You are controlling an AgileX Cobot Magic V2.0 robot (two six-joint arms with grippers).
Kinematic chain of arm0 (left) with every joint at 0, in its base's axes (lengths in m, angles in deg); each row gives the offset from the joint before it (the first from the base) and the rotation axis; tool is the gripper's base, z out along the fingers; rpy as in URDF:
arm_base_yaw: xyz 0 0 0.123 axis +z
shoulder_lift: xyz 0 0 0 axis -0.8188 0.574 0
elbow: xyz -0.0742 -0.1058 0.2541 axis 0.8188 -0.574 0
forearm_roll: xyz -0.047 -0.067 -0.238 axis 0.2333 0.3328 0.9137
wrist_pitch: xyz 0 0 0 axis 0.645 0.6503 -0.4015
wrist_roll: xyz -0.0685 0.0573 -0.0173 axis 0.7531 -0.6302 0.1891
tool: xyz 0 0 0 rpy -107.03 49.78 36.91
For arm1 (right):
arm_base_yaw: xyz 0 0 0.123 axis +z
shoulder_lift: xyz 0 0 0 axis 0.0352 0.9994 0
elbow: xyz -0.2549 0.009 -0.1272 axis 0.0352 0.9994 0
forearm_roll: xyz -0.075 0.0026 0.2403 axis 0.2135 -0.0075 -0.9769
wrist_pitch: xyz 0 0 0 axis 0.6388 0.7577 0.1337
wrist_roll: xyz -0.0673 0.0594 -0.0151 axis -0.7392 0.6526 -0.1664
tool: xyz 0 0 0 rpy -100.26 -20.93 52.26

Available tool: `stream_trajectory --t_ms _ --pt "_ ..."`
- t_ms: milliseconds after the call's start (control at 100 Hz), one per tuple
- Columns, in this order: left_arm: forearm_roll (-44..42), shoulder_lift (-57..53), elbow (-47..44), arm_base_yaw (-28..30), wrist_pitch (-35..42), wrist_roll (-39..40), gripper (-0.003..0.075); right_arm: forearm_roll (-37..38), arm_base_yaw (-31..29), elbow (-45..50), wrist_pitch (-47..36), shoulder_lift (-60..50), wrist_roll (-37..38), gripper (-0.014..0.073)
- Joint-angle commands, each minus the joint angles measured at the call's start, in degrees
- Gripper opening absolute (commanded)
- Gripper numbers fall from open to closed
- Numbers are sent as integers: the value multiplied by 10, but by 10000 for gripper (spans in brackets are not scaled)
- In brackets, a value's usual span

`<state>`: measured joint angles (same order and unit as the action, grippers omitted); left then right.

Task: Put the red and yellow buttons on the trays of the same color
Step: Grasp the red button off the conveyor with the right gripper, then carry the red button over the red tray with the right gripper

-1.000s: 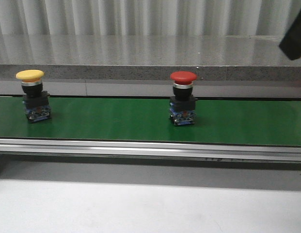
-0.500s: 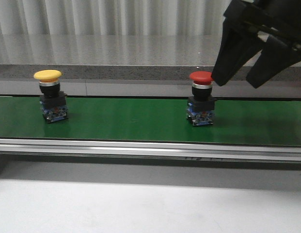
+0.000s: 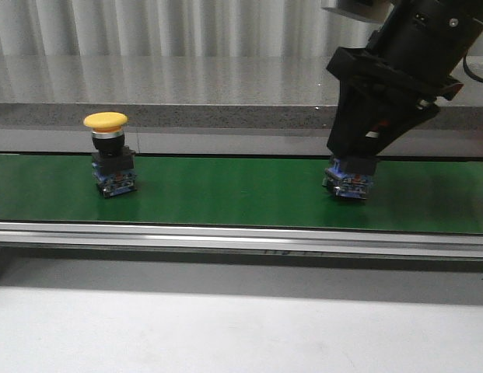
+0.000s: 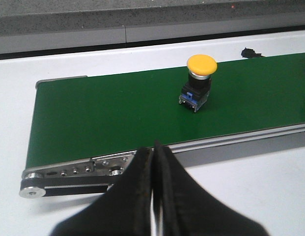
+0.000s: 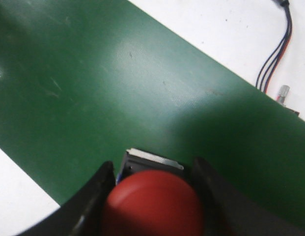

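1. Green conveyor belt has carried both buttons rightward.
2. Right gripper has dropped in, jaws spread astride the red button, not yet clenched.
3. Left gripper waits, jaws pressed together, empty.
4. Yellow button rides the belt untouched.

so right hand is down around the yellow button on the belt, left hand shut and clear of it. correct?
Wrong colour: the right hand is around the red button, as the right wrist view shows. The yellow button stands untouched on the belt. Left hand is shut and clear.
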<state>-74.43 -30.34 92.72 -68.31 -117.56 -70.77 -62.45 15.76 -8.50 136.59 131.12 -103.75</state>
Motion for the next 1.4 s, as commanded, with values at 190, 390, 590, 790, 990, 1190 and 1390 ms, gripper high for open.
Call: stream_trajectory --t_ms 190,390,590,790,990,1190,1390 --pt "11 2 14 -4 41 1 -20 -15 -16 -18 -36 -47 -7 167" --pt "11 2 14 -4 41 1 -20 -15 -108 -18 -71 -104 30 167" --pt "11 2 14 -4 41 1 -20 -15 -248 -18 -91 -137 69 167" --pt "11 2 14 -4 41 1 -20 -15 -374 -18 -95 -139 76 167" --pt "11 2 14 -4 41 1 -20 -15 -476 -18 -113 -139 82 167" --pt "11 2 14 -4 41 1 -20 -15 -551 -18 -114 -125 100 167" --pt "11 2 14 -4 41 1 -20 -15 -583 -18 -120 -95 102 167"
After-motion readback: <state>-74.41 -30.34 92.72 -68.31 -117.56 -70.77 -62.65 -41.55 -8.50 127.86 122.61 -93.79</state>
